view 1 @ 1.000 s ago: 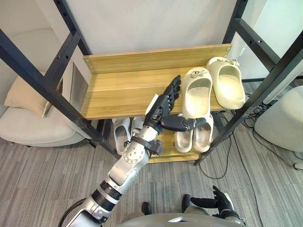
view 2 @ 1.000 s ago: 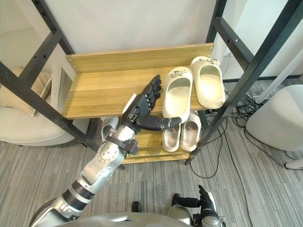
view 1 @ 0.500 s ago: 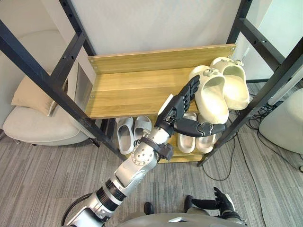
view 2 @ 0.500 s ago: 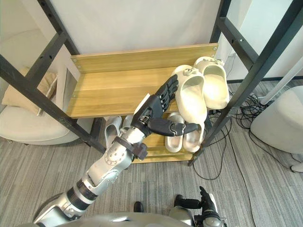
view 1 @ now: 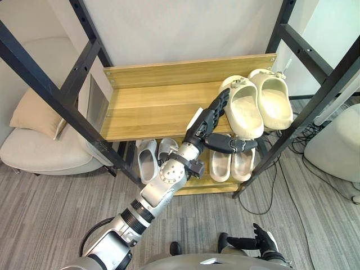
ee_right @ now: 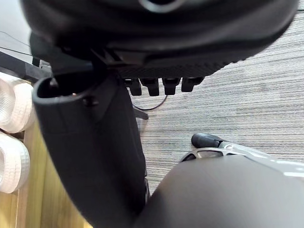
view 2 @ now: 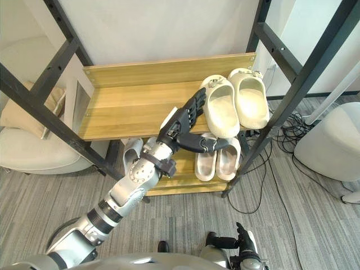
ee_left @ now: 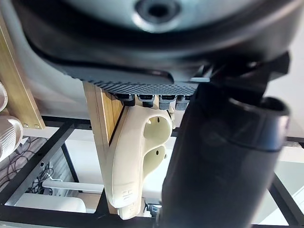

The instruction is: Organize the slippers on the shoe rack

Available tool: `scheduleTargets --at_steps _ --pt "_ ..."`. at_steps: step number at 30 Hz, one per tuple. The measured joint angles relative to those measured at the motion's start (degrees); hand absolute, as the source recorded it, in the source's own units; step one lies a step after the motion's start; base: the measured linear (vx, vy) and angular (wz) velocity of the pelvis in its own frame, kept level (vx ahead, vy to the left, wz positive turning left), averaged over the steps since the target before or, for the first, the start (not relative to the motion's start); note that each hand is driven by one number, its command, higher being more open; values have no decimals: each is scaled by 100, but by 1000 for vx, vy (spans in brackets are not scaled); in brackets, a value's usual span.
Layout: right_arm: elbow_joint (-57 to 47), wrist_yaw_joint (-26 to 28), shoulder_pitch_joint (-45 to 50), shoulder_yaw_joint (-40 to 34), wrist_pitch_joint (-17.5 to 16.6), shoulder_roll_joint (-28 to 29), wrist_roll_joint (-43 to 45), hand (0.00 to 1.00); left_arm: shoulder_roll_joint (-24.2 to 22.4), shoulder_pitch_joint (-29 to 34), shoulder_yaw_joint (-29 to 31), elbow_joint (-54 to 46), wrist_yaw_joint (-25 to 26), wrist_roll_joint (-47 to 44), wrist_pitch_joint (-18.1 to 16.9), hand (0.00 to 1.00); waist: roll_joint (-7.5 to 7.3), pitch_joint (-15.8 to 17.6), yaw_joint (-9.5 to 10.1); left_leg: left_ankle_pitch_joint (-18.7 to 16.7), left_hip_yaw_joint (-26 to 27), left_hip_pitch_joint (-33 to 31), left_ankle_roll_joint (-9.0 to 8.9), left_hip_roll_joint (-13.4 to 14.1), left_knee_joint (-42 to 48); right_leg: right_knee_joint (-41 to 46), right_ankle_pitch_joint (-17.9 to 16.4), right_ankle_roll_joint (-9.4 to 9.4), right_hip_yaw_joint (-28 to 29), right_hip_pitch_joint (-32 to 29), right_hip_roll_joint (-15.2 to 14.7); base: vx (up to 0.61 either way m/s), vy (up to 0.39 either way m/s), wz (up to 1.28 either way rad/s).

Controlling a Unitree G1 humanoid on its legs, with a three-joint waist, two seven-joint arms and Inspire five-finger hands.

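Though paired, cream slippers (view 1: 246, 109) (chunky)

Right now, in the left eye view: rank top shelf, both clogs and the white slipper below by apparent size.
1. top shelf
2. left clog and right clog: look alike, not ranked
3. white slipper, though it sits lower and farther away

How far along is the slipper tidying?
Nearly done: a beige pair and a white pair sit on the lower shelf, both cream slippers on the top shelf. The left robot hand rests straight fingers against the left cream slipper; straightening it beside its mate looks left. The right robot hand idles low.
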Motion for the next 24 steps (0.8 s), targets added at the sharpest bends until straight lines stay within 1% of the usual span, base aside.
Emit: scheduleTargets --at_steps 3,5,10,17,22,24 --pt "1 -1 -3 -8 8 23 0 100 -2 0 2 40 -25 121 -33 100 -32 -6 -1 0 8 9 0 0 -8 -1 0 1 5 0 0 0 0 -1" --pt "1 -2 -17 -14 14 48 0 100 -20 2 123 138 -82 200 -39 100 -70 7 -14 -7 47 65 -10 3 -26 -1 2 3 32 28 3 -7 2 -8" --pt "2 -5 -18 -51 17 92 0 100 -21 4 296 215 -107 317 -43 100 -109 14 -72 -24 112 80 -35 18 -29 -2 1 3 109 8 21 -20 1 -7" --pt "6 -5 -18 -53 19 98 0 100 -77 -18 465 275 -102 432 -56 100 -110 13 -109 -26 135 75 -47 52 -46 -2 -3 -7 130 -22 59 -6 -1 -2" --pt "9 -5 -20 -57 19 107 1 100 -92 -213 498 492 -100 437 -98 100 -113 13 -131 -24 134 81 -47 46 -69 -2 -2 -6 128 -25 55 0 0 0" --pt "9 -6 -25 -65 18 116 1 100 -117 -271 592 579 -88 437 -95 100 -116 13 -176 -23 134 83 -45 43 -75 -2 -2 -6 128 -28 53 0 0 0"
